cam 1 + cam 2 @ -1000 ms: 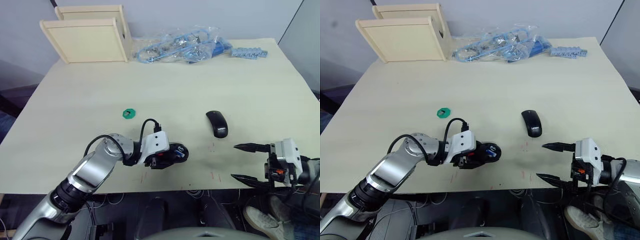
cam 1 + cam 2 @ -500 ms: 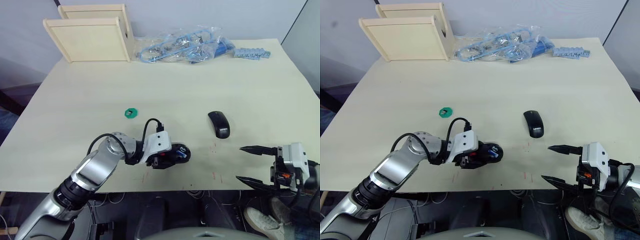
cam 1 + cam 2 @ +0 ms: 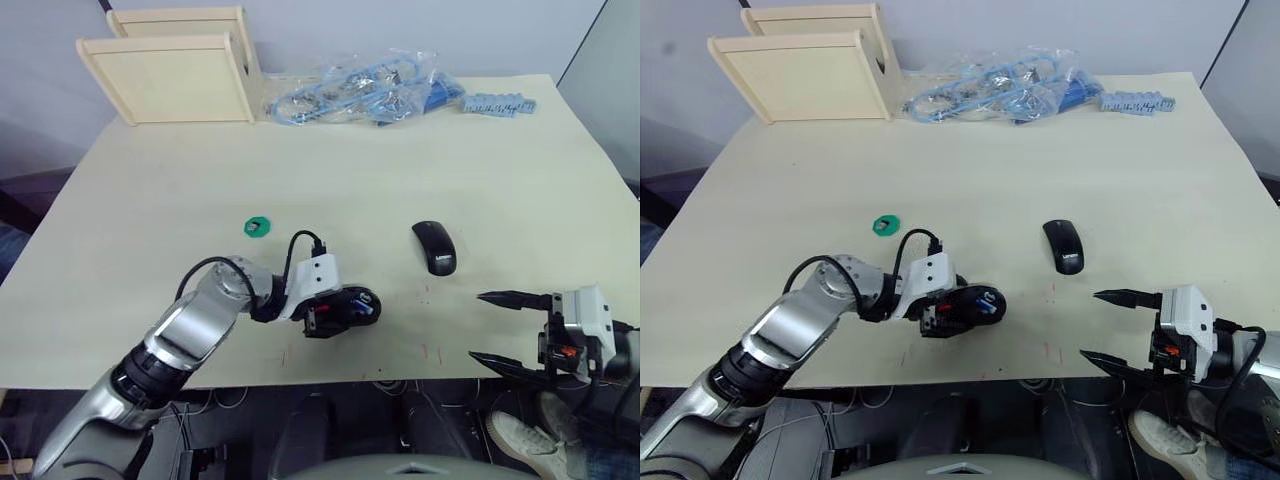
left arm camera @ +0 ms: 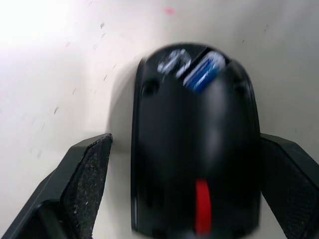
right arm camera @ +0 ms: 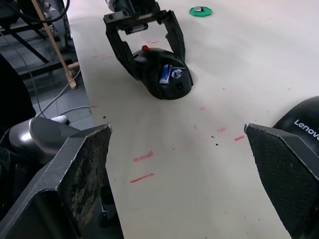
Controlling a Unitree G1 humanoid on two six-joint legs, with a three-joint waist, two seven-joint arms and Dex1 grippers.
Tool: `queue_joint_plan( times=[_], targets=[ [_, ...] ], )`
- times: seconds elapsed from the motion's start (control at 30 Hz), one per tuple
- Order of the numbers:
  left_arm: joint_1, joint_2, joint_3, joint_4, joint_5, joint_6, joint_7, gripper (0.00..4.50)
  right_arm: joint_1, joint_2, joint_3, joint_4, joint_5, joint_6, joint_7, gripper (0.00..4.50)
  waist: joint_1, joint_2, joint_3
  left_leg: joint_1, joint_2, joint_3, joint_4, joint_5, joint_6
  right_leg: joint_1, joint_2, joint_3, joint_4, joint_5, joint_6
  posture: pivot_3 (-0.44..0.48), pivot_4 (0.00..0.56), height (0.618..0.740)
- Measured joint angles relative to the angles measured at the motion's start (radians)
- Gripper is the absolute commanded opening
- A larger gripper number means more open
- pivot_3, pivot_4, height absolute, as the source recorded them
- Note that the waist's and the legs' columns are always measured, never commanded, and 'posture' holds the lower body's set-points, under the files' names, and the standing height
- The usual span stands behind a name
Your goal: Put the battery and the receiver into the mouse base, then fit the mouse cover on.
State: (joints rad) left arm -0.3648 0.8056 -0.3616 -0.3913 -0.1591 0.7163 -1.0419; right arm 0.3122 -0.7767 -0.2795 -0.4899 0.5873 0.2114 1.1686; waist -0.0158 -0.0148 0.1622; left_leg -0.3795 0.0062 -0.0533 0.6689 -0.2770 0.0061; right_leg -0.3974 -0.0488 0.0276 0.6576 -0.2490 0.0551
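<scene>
The pale wooden table (image 3: 330,170) carries a wooden rack (image 3: 175,70) at 11 o'clock and a bag of blue cables (image 3: 365,95) at 12 o'clock. The left gripper (image 3: 335,310) straddles the mouse base (image 3: 352,306) near 6 o'clock, its fingers (image 4: 84,174) spread with a gap on one side only. The right gripper (image 3: 510,330) hangs wide open off the edge at 4 o'clock. The mouse cover (image 3: 435,247) lies between them. The battery (image 4: 203,72) sits inside the base. A green disc (image 3: 257,227) lies just left of the table's centre.
</scene>
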Motion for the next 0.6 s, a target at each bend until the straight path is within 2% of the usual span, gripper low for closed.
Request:
queue_joint_plan(
  times=[0.23, 0.3, 0.33, 0.37, 0.6],
  targets=[
    [0.175, 0.057, 0.273, -0.084, -0.182, -0.010, -0.046, 4.44, -0.030, 0.020, 0.012, 0.003, 0.006, -0.001, -0.004, 4.50, 0.006, 0.000, 0.003, 0.000, 0.000, -0.004, 0.000, 0.000, 0.000, 0.000, -0.001, 0.000, 0.000, 0.000, 0.000, 0.000, 0.150, 0.740],
    [0.188, 0.060, 0.304, -0.092, -0.202, -0.009, -0.046, 4.44, -0.038, 0.026, 0.016, 0.006, 0.007, 0.001, -0.009, 4.50, 0.006, 0.000, 0.003, 0.000, 0.000, -0.005, 0.000, 0.000, 0.000, 0.000, -0.001, 0.000, 0.000, 0.000, 0.000, 0.000, 0.150, 0.740],
    [0.236, 0.069, 0.383, -0.108, -0.243, -0.006, -0.046, 4.44, -0.062, 0.050, 0.029, 0.008, 0.016, 0.009, -0.034, 4.50, 0.003, 0.000, 0.004, 0.000, 0.000, -0.005, 0.000, 0.000, 0.000, 0.000, -0.001, 0.000, 0.000, 0.000, 0.000, 0.000, 0.150, 0.740],
    [0.250, 0.073, 0.405, -0.108, -0.253, -0.004, -0.046, 4.44, -0.064, 0.061, 0.030, 0.009, 0.022, 0.011, -0.044, 4.50, 0.003, 0.000, 0.004, 0.000, 0.000, -0.005, 0.000, 0.000, 0.000, 0.000, -0.001, 0.000, 0.000, 0.000, 0.000, 0.000, 0.150, 0.740],
    [0.385, 0.044, 0.689, -0.102, -0.384, 0.056, 0.027, 4.44, -0.116, 0.123, 0.070, 0.006, 0.012, 0.013, -0.127, 4.50, 0.002, 0.001, 0.006, 0.000, 0.001, -0.006, 0.000, 0.000, 0.000, 0.000, -0.001, 0.000, 0.000, 0.000, 0.000, 0.000, 0.150, 0.740]
  ],
)
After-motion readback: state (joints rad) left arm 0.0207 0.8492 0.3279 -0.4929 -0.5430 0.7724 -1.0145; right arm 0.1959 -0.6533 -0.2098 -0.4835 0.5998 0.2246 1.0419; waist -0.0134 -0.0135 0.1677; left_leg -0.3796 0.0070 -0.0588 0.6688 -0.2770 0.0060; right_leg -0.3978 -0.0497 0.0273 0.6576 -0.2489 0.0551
